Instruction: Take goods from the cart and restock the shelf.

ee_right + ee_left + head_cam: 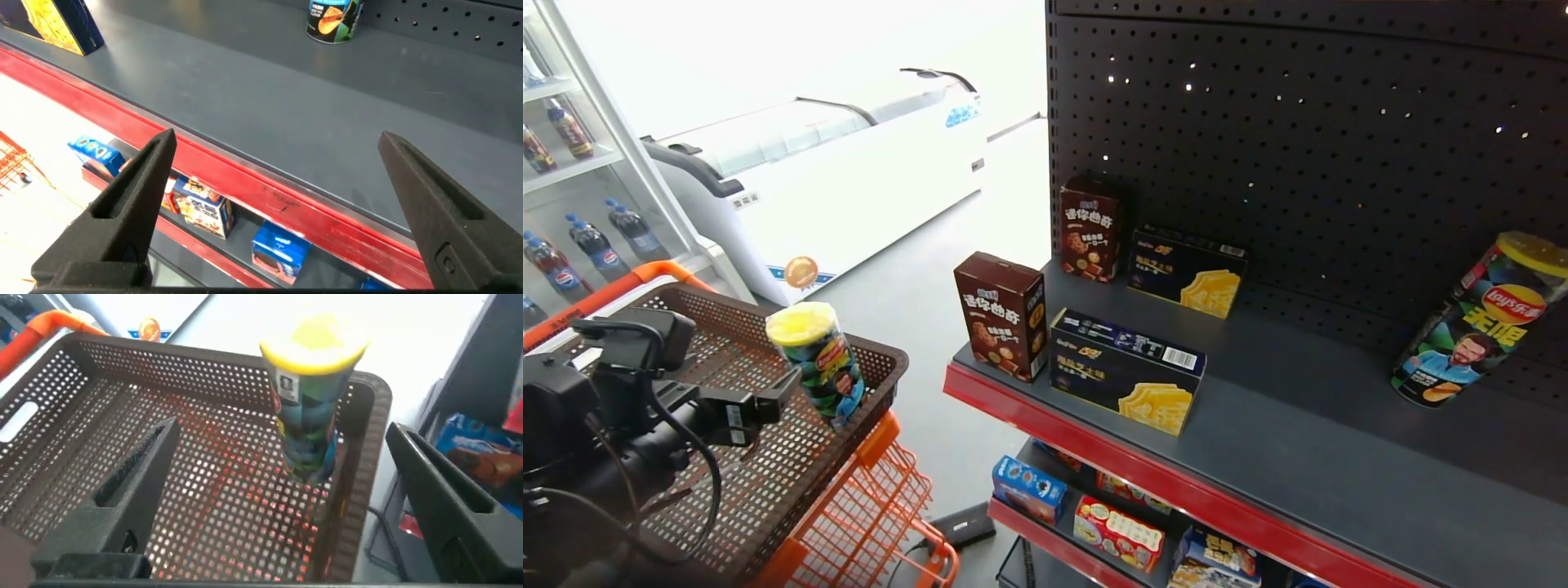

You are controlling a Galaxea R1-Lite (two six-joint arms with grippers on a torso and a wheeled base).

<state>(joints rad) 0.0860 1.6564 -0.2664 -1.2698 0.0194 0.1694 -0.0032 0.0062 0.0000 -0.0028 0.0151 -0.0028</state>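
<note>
A chips can (pixel 815 361) with a yellow lid stands upright in the brown perforated basket (pixel 768 482) on the orange cart (pixel 866 523). My left gripper (pixel 783 387) is open just short of it. In the left wrist view the can (pixel 310 400) stands at the basket's far corner, ahead of the two spread fingers (pixel 135 469). My right gripper (pixel 278 139) hangs open and empty above the red front edge of the shelf (pixel 270 192). A second chips can (pixel 1474 318) stands in front of the pegboard at the shelf's back right, and the same can (pixel 331 18) is seen far off in the right wrist view.
On the grey shelf (pixel 1298 457) stand two brown cookie boxes (pixel 1003 314) and two dark blue boxes (pixel 1123 371) at the left. More goods (pixel 1117 532) fill the lower shelf. A white chest freezer (pixel 833 163) and a drinks fridge (pixel 572 204) stand behind the cart.
</note>
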